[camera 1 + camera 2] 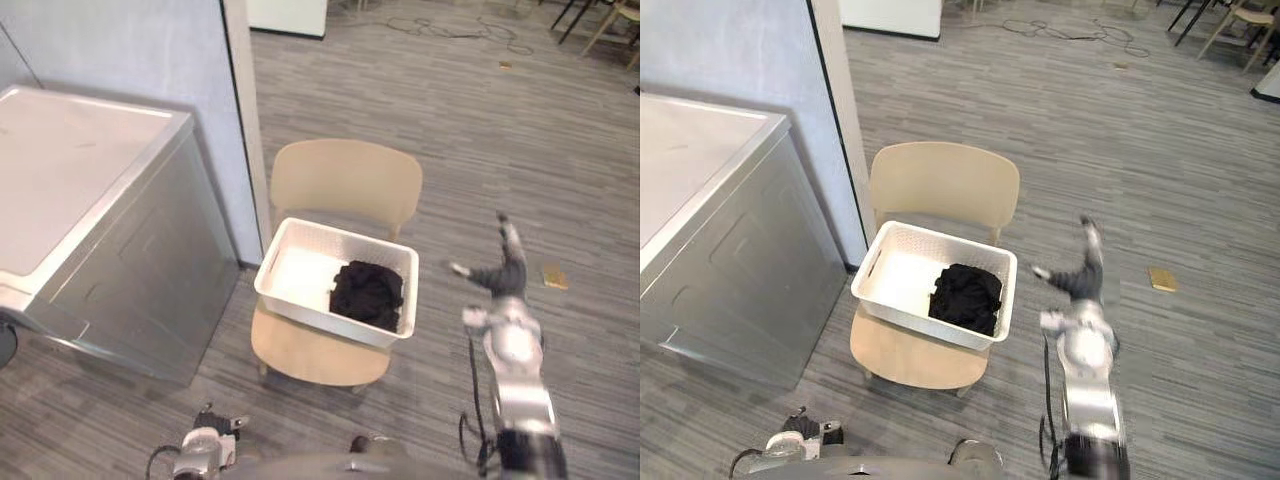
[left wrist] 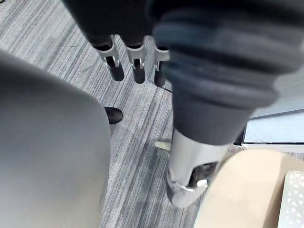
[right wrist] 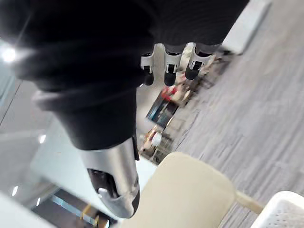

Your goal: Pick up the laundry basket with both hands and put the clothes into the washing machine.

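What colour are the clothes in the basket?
Black; the clothes sit in the white laundry basket, clearest in the left eye view.

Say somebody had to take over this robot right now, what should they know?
Left hand: open, low near the chair front, holding nothing.
Right hand: open, raised to the right of the basket, apart from it.
The basket sits on the chair with the clothes inside; the washing machine stands to its left.
Nothing lifted yet. To do: grip basket with both hands, lift, load clothes into machine.

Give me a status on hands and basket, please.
Left hand open, low. Right hand open, right of basket, apart. Basket on chair, dark clothes inside. No obstruction.
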### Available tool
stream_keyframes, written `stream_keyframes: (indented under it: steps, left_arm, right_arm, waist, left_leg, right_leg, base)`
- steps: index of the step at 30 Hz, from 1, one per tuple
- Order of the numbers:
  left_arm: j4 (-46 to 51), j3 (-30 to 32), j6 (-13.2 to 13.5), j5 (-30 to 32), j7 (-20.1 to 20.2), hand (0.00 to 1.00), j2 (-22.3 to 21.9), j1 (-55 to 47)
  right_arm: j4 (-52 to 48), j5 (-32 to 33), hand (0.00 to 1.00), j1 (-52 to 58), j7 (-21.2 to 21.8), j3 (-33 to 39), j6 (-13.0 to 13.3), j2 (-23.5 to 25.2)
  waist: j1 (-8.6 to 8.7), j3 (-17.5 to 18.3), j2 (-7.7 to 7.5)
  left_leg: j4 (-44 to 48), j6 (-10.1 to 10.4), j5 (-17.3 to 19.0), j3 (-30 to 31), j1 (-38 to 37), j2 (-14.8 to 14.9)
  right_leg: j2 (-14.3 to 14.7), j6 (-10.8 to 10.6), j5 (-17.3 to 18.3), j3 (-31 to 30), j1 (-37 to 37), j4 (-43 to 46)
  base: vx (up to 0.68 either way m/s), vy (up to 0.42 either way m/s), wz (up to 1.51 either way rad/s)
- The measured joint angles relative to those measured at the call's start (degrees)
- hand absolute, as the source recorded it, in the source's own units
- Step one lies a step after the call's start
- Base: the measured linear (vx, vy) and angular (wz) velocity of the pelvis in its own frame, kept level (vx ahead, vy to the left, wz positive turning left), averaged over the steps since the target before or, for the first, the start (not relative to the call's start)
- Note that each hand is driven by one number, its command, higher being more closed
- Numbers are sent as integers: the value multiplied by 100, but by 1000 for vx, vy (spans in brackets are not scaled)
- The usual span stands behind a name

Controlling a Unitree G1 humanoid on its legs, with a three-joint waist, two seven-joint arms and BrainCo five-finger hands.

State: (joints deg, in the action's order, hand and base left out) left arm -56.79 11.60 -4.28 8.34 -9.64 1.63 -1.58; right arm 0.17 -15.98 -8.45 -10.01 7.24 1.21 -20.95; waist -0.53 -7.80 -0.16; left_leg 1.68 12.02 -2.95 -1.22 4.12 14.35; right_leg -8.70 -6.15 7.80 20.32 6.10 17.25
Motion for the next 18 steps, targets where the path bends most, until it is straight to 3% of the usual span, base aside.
stream_keyframes:
  steps: [2,3,4,6,9,12,18]
  left_arm:
    - [70,-75,51,80,7,0,136,87]
    - [119,-159,68,88,10,0,257,188]
    - [122,-177,73,88,10,0,291,211]
    - [48,-334,105,90,7,0,449,220]
    - [-58,-459,91,223,1,0,571,191]
    - [-46,-592,103,314,-5,0,599,210]
    - [-1,-1061,246,150,-78,0,744,476]
  right_arm:
    - [647,-27,0,-848,118,-629,19,-646]
    - [1307,-17,0,-1731,314,-1366,63,-1256]
    - [1556,-16,0,-2034,380,-1657,99,-1434]
    - [2504,-298,0,-3325,705,-3190,280,-2186]
    - [3134,-1064,0,-3900,1071,-4259,473,-2515]
    - [3312,-1743,0,-3998,1359,-4545,603,-2715]
    - [3983,-2229,0,-4402,1532,-4998,588,-2941]
  waist:
    - [-33,-206,-63]
    - [-101,-434,-62]
    - [-133,-508,-46]
    - [-288,-878,62]
    - [-480,-1082,92]
    - [-510,-1287,91]
    - [-500,-1672,105]
  left_leg:
    - [-10,-35,-73,74,162,-52]
    - [-54,-66,-189,120,310,-102]
    - [-97,-77,-227,123,332,-120]
    - [-212,-118,-377,117,463,-179]
    - [-422,-147,-555,119,631,-221]
    - [-424,-191,-590,117,778,-335]
    - [-418,-264,-648,119,921,-473]
  right_leg:
    - [-39,-3,-75,28,123,-20]
    - [-85,-6,-161,57,267,-13]
    - [-102,-7,-180,54,319,-1]
    - [-158,-4,-278,13,538,15]
    - [-204,-5,-329,3,822,82]
    - [-326,-7,-330,-20,1019,184]
    - [-489,-45,-353,-63,1223,308]
  base:
    - [-131,51,12]
    - [-147,42,13]
    - [-125,29,8]
    - [-105,21,-3]
    - [-31,7,0]
    - [0,0,0]
    - [-18,10,1]
